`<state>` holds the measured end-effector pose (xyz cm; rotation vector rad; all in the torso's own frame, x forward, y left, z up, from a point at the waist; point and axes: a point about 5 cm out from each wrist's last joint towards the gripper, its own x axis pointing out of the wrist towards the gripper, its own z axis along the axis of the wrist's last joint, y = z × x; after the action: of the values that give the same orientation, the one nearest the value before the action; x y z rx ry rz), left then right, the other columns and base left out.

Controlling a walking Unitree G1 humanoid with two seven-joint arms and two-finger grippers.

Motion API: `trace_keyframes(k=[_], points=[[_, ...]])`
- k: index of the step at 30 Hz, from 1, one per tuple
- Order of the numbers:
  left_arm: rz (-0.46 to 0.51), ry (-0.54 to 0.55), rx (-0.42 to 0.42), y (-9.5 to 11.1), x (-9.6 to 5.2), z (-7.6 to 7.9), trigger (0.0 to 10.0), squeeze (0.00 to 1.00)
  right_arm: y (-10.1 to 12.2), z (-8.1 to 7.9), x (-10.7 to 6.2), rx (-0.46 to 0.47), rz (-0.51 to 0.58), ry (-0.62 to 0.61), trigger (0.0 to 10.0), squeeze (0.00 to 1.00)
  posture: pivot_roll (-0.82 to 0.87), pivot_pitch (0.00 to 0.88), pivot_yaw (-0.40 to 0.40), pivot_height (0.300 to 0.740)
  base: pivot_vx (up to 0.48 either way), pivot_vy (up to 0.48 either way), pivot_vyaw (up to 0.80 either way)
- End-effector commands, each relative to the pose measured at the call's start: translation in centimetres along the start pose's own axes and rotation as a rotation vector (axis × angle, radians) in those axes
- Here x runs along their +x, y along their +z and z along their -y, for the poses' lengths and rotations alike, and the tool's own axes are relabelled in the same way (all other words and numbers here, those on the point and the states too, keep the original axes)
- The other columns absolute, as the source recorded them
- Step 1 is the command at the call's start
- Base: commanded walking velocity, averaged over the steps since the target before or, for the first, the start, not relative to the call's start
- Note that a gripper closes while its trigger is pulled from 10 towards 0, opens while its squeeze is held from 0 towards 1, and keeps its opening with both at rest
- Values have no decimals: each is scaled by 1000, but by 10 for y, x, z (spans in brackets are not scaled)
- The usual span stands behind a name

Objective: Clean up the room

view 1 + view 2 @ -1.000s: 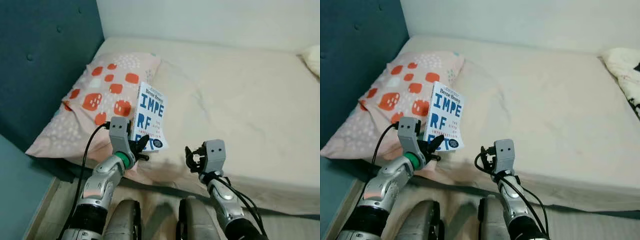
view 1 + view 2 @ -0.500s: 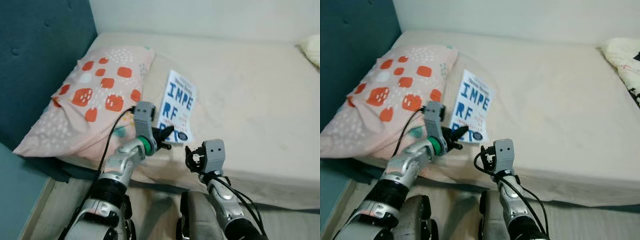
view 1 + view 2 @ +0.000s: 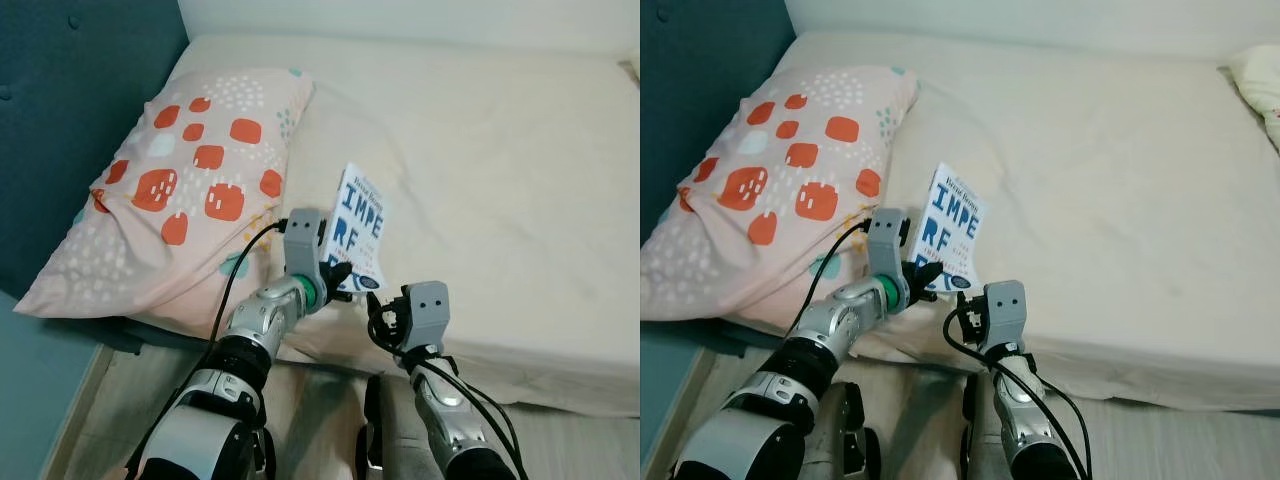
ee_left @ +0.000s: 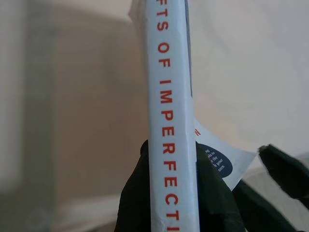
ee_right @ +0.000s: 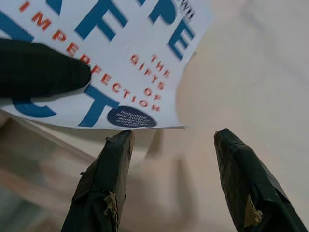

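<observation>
Left gripper (image 3: 335,277) clamped on lower end of white book (image 3: 361,226), black fingers (image 4: 212,193) pinching spine. Book held upright, tilted, blue cover lettering facing out, over near edge of bed (image 3: 520,180), just right of pillow (image 3: 180,215) with orange blotches. Right gripper (image 5: 169,183) near, just right of book's lower corner, fingers spread apart, holding nothing, not touching book. Teal headboard (image 3: 70,110) far left.
</observation>
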<state>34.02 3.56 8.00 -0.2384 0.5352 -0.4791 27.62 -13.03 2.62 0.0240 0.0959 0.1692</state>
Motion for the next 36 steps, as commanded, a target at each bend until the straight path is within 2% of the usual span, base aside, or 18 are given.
trace_keyframes(k=[1,2,3,5,6,14,16,19,22,23,31,32,36], points=[[8,-15,-10,1,3,8,10000,0,-4,-2,-3,4,-17,5,10000,0,-91,159,67,625,0,0,0],[8,-15,-10,1,3,8,10000,0,-4,-2,-3,4,-17,5,10000,0,-91,159,67,625,0,0,0],[-45,-21,-52,-11,5,10,10000,0,-3,-1,-4,2,-18,0,10000,0,-96,167,67,625,0,0,0],[-45,-21,-52,-11,5,10,10000,0,-3,-1,-4,2,-18,0,10000,0,-96,167,67,625,0,0,0],[-52,-7,-75,-19,7,10,10000,0,-3,2,-6,-4,-14,-17,10000,0,-106,176,70,625,0,0,0],[-4,46,-82,-19,9,8,10000,0,-3,3,-12,-7,-9,-45,10000,0,-119,188,83,625,0,0,0],[-3,70,-59,-18,10,8,10000,0,-4,3,-13,-7,-10,-46,10000,0,-121,191,85,625,0,0,0],[29,133,80,-12,11,6,10000,0,-4,0,-14,-2,-9,-45,10000,0,-124,193,89,625,0,0,0],[55,132,133,-7,11,7,10000,0,-4,-1,-15,0,-9,-43,10000,0,-124,193,90,625,0,0,0],[63,140,158,-5,11,6,10000,1000,-4,-1,-15,0,-9,-43,10000,0,-124,192,90,625,0,0,0],[97,177,218,2,11,3,10000,1000,-2,0,-14,0,-11,-47,10000,0,-120,180,92,625,0,0,0],[107,185,216,3,10,2,10000,0,-2,0,-14,0,-11,-46,10000,0,-117,177,92,625,0,0,0],[152,236,262,9,8,-4,10000,0,-2,-1,-13,2,-11,-42,10000,0,-113,169,91,625,0,0,0]])
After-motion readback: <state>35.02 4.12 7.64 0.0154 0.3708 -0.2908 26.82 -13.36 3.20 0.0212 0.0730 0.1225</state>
